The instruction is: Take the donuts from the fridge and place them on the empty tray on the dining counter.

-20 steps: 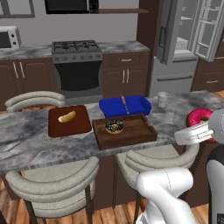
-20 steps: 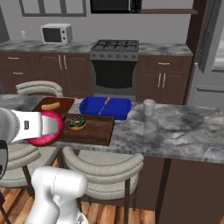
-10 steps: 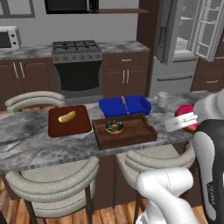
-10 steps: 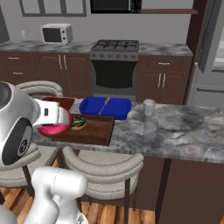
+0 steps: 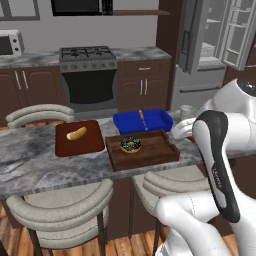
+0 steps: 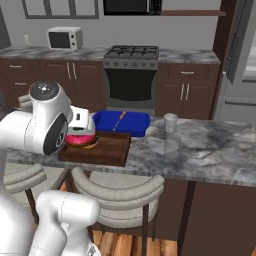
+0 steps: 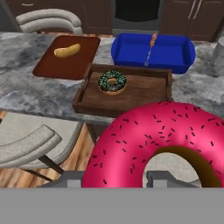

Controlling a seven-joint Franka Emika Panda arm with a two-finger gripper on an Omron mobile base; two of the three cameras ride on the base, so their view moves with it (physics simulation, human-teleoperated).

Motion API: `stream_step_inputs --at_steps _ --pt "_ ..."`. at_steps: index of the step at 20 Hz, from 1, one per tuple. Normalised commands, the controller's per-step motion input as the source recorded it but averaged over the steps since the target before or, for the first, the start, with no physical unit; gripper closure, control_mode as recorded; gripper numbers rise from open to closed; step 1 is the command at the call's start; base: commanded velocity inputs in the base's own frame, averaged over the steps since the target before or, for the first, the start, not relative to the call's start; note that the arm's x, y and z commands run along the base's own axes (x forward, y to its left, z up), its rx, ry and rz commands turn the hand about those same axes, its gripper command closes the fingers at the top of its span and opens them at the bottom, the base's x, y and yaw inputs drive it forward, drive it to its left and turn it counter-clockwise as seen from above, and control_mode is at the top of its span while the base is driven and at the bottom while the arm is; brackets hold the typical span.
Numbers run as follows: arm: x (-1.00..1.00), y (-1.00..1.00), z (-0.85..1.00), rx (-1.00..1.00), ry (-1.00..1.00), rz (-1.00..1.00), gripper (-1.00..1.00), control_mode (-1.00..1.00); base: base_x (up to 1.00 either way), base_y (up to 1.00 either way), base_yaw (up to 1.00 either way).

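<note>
Donuts, two: chocolate donut [image 7: 112, 82] lies left in the tray [image 7: 148, 92] on the worktop [image 7: 39, 94]; red donut [image 7: 162, 144] is clamped in the end effector [image 6: 82, 131], still short of the tray, on the robot's side. To finish well, lower it onto bare wood right of the first, then release. One bread roll [image 7: 67, 50], one blue dish [image 7: 175, 50].

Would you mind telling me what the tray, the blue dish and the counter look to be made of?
The tray looks like dark brown wood, matte, with faint grain lines. The blue dish could be glazed ceramic or plastic: its colour is smooth, even and slightly glossy. The counter looks like polished stone, marbled in grey and white veins.
</note>
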Motion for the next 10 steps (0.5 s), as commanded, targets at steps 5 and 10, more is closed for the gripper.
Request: stream_step_inputs --at_steps 5,10 --pt "0.61 0.0 -0.47 -0.05 0.04 0.0 1.0 -1.0 0.0 0.0 0.0" --pt "0.71 0.0 -0.48 0.0 0.03 0.0 1.0 -1.0 0.0 0.0 0.0"
